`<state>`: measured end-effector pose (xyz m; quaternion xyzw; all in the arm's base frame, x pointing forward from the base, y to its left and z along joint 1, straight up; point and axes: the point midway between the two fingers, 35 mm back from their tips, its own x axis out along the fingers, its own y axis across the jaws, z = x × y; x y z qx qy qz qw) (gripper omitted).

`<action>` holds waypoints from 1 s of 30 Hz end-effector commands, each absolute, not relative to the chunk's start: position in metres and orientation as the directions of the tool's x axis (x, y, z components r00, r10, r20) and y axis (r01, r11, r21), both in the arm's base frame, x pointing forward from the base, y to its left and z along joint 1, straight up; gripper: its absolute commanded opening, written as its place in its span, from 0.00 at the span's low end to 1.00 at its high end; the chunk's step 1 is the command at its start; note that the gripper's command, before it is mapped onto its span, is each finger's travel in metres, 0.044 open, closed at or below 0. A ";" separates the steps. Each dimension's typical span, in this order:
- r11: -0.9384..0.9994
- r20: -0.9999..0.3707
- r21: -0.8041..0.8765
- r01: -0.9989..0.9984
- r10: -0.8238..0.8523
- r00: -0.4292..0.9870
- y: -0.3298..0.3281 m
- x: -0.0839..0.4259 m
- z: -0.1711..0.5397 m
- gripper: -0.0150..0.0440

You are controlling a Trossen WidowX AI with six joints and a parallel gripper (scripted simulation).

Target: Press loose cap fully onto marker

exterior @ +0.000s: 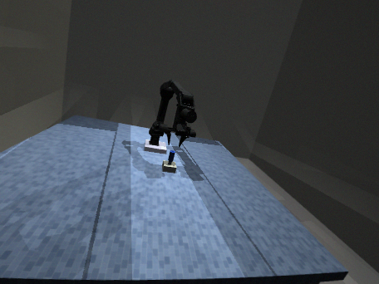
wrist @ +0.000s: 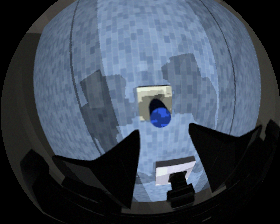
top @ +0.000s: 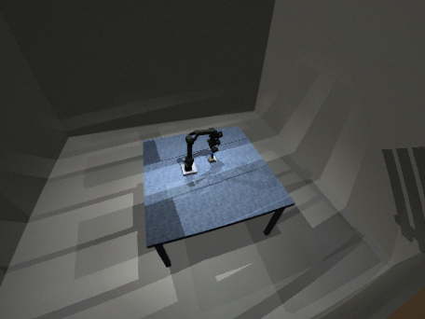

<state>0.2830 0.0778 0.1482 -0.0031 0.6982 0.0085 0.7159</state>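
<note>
The holder block (top: 212,160) (exterior: 169,168) (wrist: 165,92) is a small cream block on the table. The marker stands upright in it, mostly covered by the blue cap (exterior: 172,155) (wrist: 160,118), which sits on its top end. Whether the cap is fully seated cannot be told at this size. My gripper (exterior: 174,145) (wrist: 165,130) points down above and slightly behind the cap, towards the arm's base. Its two black fingers stand apart with nothing between them, and neither touches the cap.
The arm's white base plate (top: 189,170) (exterior: 155,147) (wrist: 165,175) sits on the blue table (top: 219,197) (exterior: 166,229) behind the holder block. Shadows of the arm fall on the table around the block.
</note>
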 end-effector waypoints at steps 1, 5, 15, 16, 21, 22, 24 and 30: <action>1.000 -1.000 0.008 0.020 0.007 0.029 0.078 0.284 0.148 0.51; 1.000 -1.000 0.008 0.020 0.007 0.029 0.078 0.284 0.148 0.33; 1.000 -1.000 0.008 0.020 0.007 0.029 0.078 0.284 0.148 0.25; 1.000 -1.000 0.008 0.020 0.007 0.029 0.078 0.284 0.148 0.25; 1.000 -1.000 0.008 0.021 0.007 0.029 0.078 0.284 0.144 0.25; 1.000 -1.000 0.008 0.021 0.007 0.029 0.078 0.284 0.143 0.25; 1.000 -1.000 0.008 0.021 0.007 0.029 0.078 0.284 0.140 0.25; 1.000 -1.000 0.008 0.021 0.007 0.029 0.078 0.284 0.132 0.25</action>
